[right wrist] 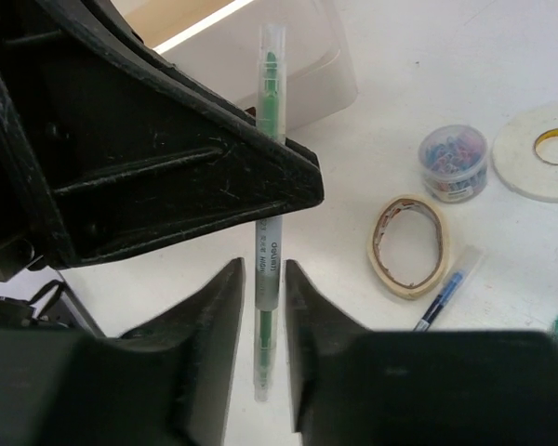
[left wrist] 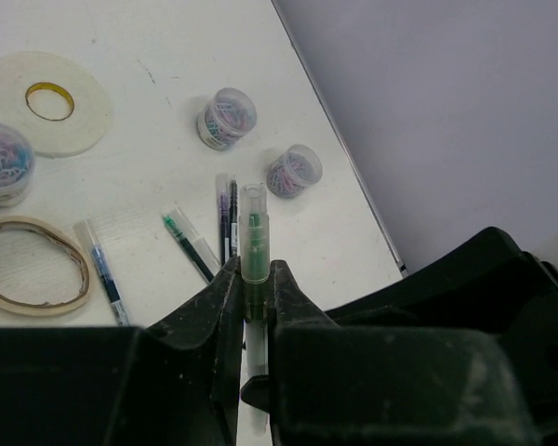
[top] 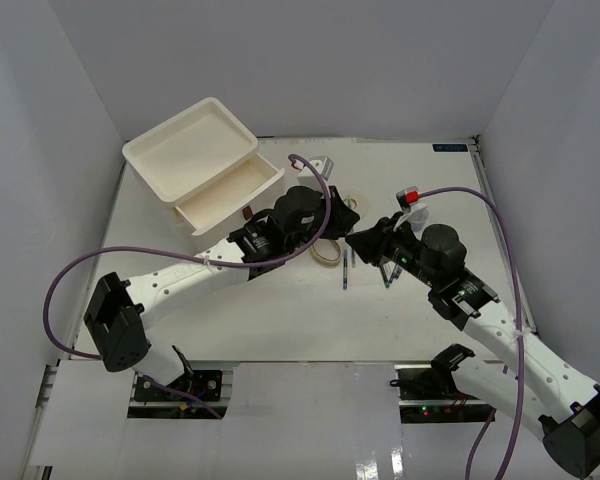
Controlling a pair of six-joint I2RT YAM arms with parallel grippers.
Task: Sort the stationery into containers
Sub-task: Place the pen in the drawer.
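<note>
The left gripper (left wrist: 254,279) was clamped on a green pen (left wrist: 254,232), its two black fingers pressed against the barrel so that the clear cap stuck out past the fingertips, above the table (top: 280,310). In the right wrist view the same pen stood upright between the fingers of the right gripper (right wrist: 265,269). Those jaws bracketed the lower barrel with a thin strip of white table showing on each side, so they stood apart and were not squeezing it. The dark body of the left gripper crossed in front of the pen higher up. From above, the two grippers met near the middle of the table, just to the right of the white drawer unit (top: 190,150), which sat at the far left with one drawer (top: 235,190) pulled out toward the arms. The other stationery lay loose on the table below the held pen. A white tape ring (left wrist: 46,100) lay flat near a beige tape ring (left wrist: 28,265). A first clear jar (left wrist: 228,118) and a second jar (left wrist: 295,170) stood near each other, with a third jar (left wrist: 0,163) at the frame's left edge, between the two tape rings. A blue pen (left wrist: 102,269), a green-inked refill pen (left wrist: 188,243) and two dark pens (left wrist: 227,218) side by side lay near the fingertips.
</note>
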